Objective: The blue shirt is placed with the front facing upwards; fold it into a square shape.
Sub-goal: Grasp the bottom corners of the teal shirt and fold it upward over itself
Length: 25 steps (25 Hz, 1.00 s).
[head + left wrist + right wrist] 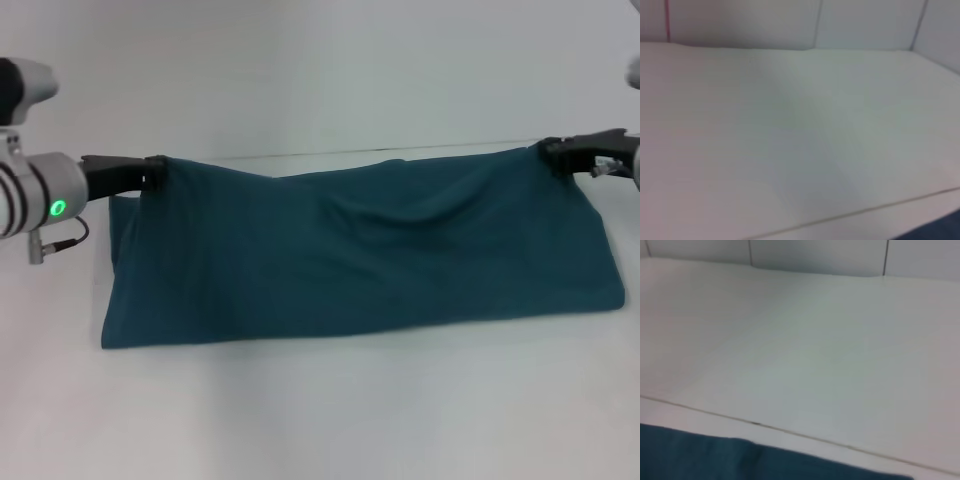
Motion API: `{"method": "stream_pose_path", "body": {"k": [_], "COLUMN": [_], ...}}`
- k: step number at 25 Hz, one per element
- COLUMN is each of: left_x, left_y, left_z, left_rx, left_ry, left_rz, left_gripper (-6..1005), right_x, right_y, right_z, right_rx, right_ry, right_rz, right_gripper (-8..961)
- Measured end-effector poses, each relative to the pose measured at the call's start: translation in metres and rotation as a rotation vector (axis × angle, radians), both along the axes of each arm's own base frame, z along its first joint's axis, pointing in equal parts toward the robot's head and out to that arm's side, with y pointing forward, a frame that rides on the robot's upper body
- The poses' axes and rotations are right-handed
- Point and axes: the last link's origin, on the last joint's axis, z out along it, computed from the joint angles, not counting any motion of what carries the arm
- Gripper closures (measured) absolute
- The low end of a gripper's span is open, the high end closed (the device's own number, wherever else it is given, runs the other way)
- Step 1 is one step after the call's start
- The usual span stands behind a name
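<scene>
- Near edge: the blue shirt (350, 255) lies as a long band across the white table (320, 420), its near fold edge flat on the surface. No lettering is visible, only plain teal, so this looks like one lengthwise fold already in place with the back side out.
- Mid band: the cloth sags between the two held corners, with a shallow wrinkle near centre. My read is that the slack is there because both far corners are being carried over together.
- Far left corner: the left gripper (150, 175) is clamped on the shirt's far left corner, holding it well off the table.
- Far right corner: the right gripper (553, 152) pinches the far right corner at about the same height. Matched height should keep the fold line straight.
- Hidden: the layers under the top sheet, the sleeves, the collar and the label are all out of sight, so I can't confirm sleeve placement.
- Cut off: the right arm runs out of the head view past the wrist.
- Left wrist view: mostly bare table and the back wall, with a sliver of dark cloth at one corner. No fingers show.
- Right wrist view: a strip of shirt (715, 460) along one edge, table seam beyond. No fingers there either.
</scene>
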Motion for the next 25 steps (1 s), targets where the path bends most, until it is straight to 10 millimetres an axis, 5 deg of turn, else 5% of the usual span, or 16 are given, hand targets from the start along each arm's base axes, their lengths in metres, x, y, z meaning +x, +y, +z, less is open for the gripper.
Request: {"method": "stream_pose_path", "body": {"k": [7,25], "left_x": [0.012,0.007], "left_y": [0.015,0.020], "left_z": [-0.012,-0.005], "left_rx": [0.088,0.174], "left_ry": [0.110,0.108], "left_rz": [0.003,0.049], "left_gripper": [999,983], "right_x": [-0.010,-0.011], "right_y": [0.019,0.027], "right_z": [-0.003,0.009], "right_rx": [0.059,0.105], "right_ry": [-0.108,-0.110], "right_rz": [0.003,-0.012], "right_gripper": [934,934]}}
